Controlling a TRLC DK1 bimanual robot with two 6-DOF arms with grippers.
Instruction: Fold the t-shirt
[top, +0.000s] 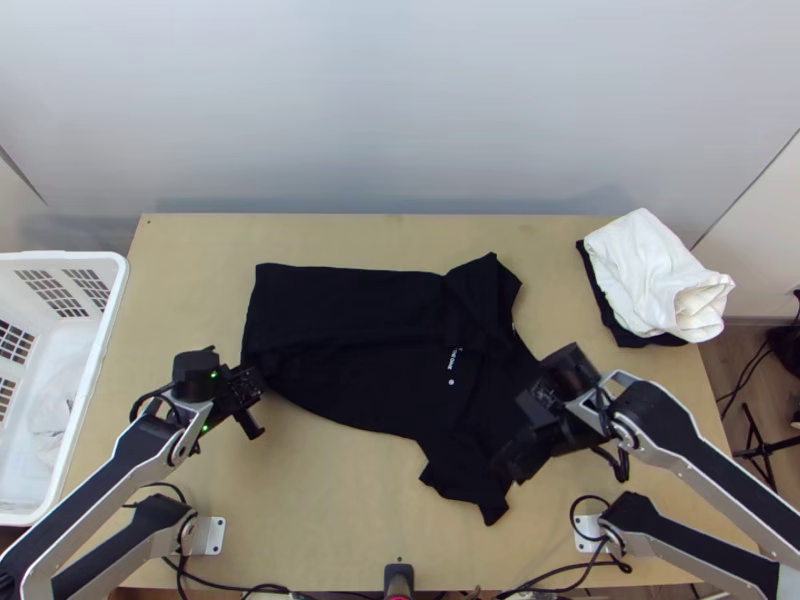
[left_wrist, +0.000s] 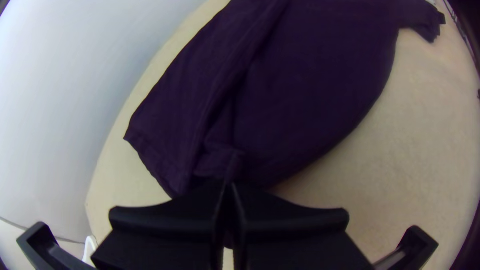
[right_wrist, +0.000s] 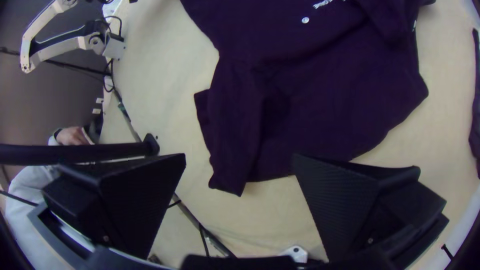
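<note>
T-shirt (top: 375, 375) is pinched at its hem by the left gripper (left_wrist: 229, 184), likely for folding toward the far worktop edge (top: 340, 217); right gripper (right_wrist: 240, 157) spread.

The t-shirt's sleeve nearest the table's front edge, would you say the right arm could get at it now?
Most likely yes: the right gripper is open close by the sleeve, and I see nothing lying over it.
</note>
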